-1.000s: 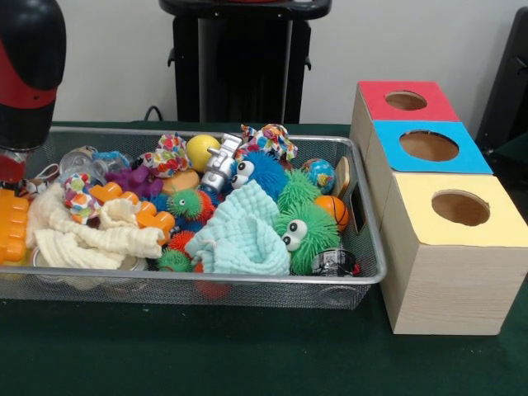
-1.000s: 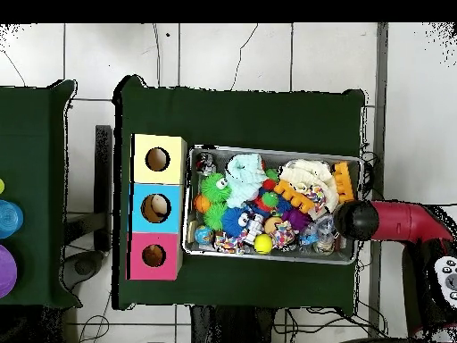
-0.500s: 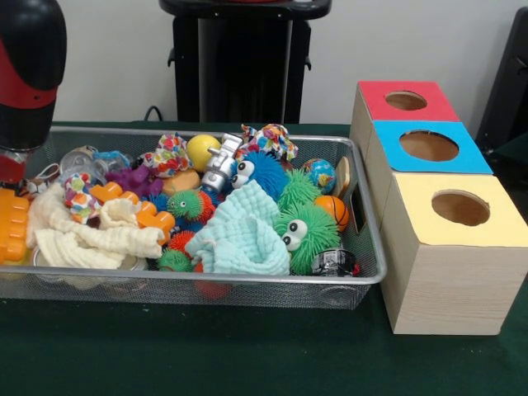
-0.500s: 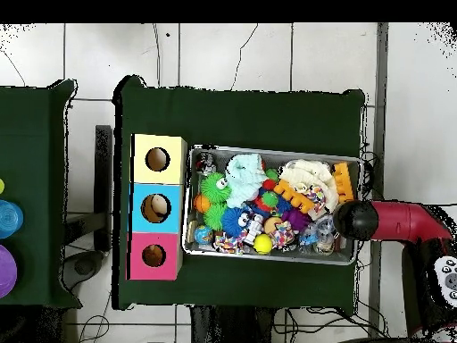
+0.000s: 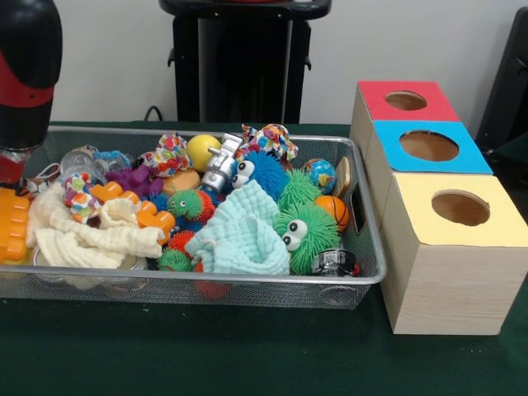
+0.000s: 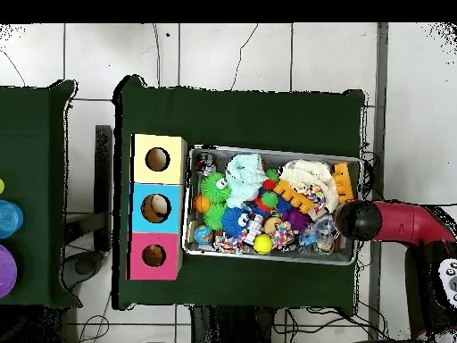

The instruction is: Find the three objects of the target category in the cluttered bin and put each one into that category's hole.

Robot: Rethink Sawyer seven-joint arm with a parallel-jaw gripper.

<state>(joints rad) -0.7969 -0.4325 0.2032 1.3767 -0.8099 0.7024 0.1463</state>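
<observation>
A wire mesh bin (image 5: 206,279) (image 6: 268,261) is packed with toys: a green fuzzy monster (image 5: 307,235), a blue fuzzy monster (image 5: 260,172), a yellow ball (image 5: 202,150), a small orange basketball (image 5: 332,209), a globe ball (image 5: 320,173), a silver robot toy (image 5: 219,165) and patterned bows (image 5: 270,139). Beside the bin stand three boxes with round holes: red (image 5: 406,101), blue (image 5: 429,146) and yellow (image 5: 459,208). My red and black arm (image 5: 29,74) hangs over the bin's left end. The gripper (image 5: 10,169) (image 6: 355,219) is mostly hidden under it.
A mint cloth (image 5: 243,235) and a cream cloth (image 5: 91,239) cover part of the pile. An orange plastic block (image 5: 12,224) sits at the bin's left end. A dark green cloth (image 5: 247,355) covers the table. Coloured containers (image 6: 7,219) stand on a side table.
The arm has stayed almost still over the bin's end. The toys and boxes have not moved.
</observation>
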